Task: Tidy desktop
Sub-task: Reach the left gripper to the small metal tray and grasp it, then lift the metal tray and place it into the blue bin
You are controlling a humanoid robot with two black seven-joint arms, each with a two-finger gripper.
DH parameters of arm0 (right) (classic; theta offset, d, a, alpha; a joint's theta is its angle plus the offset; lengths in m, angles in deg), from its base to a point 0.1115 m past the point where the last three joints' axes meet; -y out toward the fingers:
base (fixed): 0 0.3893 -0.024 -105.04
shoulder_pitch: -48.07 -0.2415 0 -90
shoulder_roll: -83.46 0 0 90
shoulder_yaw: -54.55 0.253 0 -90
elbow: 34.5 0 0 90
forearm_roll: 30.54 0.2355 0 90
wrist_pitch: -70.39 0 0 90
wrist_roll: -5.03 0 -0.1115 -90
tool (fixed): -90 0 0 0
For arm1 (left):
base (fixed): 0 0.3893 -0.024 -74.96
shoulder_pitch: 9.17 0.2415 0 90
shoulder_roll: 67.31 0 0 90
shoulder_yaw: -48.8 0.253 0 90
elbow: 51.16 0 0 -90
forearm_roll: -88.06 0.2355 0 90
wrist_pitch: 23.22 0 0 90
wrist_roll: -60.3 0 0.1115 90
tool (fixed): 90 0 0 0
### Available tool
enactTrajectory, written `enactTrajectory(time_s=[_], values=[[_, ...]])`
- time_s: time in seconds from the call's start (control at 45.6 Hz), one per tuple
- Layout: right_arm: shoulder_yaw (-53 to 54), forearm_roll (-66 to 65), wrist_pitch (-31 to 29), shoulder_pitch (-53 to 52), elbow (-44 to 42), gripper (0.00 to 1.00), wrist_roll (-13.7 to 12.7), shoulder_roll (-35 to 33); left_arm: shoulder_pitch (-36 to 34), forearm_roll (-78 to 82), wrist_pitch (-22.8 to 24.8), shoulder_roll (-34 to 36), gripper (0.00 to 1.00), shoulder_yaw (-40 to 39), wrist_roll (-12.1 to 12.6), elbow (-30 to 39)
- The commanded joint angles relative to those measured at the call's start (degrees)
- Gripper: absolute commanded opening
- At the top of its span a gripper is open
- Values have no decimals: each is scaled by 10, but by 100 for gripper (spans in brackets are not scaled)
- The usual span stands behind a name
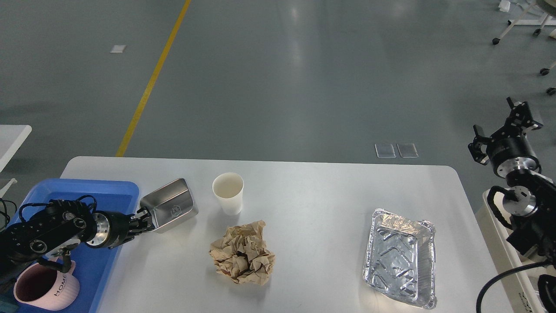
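The white desktop (321, 204) holds a small steel tin (171, 205), a white paper cup (228, 192), a crumpled brown paper ball (242, 258) and a foil tray (402, 256). My left gripper (145, 218) is shut on the tin's near-left rim, and the tin is tilted with its left side raised by the gripper, near the blue tray's (104, 191) right edge. My right gripper (504, 127) is open and empty in the air beyond the desktop's right edge.
A pink mug (43, 287) marked HOME stands in the blue tray at the front left. A small white table corner (11, 137) is at the far left. A yellow floor line (150, 82) runs behind the desktop.
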Motion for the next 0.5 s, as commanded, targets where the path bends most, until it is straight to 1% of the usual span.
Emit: enactTrajectory(time_s=[0.0,0.153,0.285,0.372,0.416,0.482], values=[[0,0,0,-1,1,100,0,0,-1,1,-1,0,0,4,2,0],[0,0,0,0,1,100,0,0,1,1,4,10,0,5,3,8],[0,0,0,0,1,100,0,1,1,2,24,32,0,4,-1,14],[0,0,0,-1,1,100,0,1,2,4,48,70,0,5,-10,49],[0,0,0,-1,1,100,0,0,3,6,53,99,0,6,-15,79],[0,0,0,-1,1,100,0,0,3,16,55,146,0,6,-32,130]])
